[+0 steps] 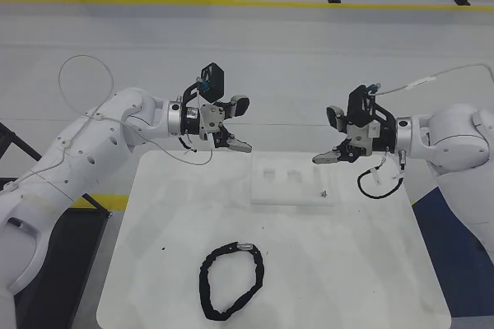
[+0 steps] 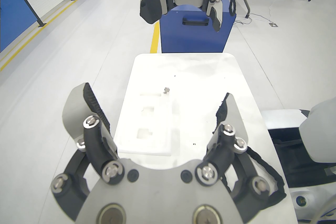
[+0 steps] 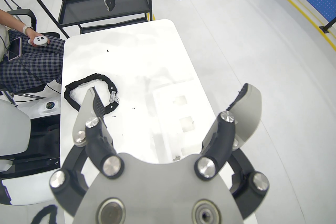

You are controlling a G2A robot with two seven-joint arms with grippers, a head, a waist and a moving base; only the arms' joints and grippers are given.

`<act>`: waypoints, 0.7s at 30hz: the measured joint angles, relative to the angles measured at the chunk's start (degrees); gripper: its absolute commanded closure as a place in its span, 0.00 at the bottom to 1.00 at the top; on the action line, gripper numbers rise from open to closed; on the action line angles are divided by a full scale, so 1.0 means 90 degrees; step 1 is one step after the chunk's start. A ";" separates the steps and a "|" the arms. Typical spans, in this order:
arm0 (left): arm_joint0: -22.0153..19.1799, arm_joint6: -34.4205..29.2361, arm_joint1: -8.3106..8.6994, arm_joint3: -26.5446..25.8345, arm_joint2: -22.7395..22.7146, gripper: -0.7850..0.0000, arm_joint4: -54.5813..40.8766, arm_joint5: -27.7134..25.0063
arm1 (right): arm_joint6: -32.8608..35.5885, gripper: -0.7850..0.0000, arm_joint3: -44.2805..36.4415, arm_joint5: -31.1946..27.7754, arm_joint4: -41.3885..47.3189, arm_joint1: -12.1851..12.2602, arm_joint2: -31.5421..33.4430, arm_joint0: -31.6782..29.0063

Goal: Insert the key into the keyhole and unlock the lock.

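A small metal key [image 1: 323, 194] lies on the right end of a white foam tray [image 1: 273, 194] at the back of the white table [image 1: 354, 271]. The black chain lock [image 1: 230, 280] lies looped near the table's front, its silver lock body [image 1: 244, 245] at the top of the loop. My left gripper [image 1: 244, 126] hangs open above the table's back left corner, with nothing between its fingers. Opposite it, my right gripper [image 1: 324, 135] hangs open above the back right, above and behind the key. The left wrist view shows the key [image 2: 166, 89] beyond the open left gripper [image 2: 157, 101]. The right wrist view shows the chain lock [image 3: 97, 76] and the key [image 3: 176, 157].
The foam tray [image 2: 160, 141] has three cut-outs. A blue box [image 2: 194, 36] stands on the floor beyond the table's right side. A black shelf cart [image 3: 105, 7] stands beyond its left side. A yellow floor line [image 1: 107, 199] runs past the table.
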 measured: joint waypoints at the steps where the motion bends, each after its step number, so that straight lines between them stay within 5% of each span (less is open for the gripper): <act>1: 0.0000 0.0000 0.0000 0.0000 0.0000 0.00 0.0000 0.0000 | -0.0001 0.00 0.0016 0.0047 -0.0082 0.0002 -0.0019 -0.0039; 21: 0.0000 0.0000 0.0000 0.0000 0.0000 0.00 0.0000 0.0000 | 0.0233 0.00 0.0896 0.1490 -0.0710 -0.0012 -0.0532 -0.1022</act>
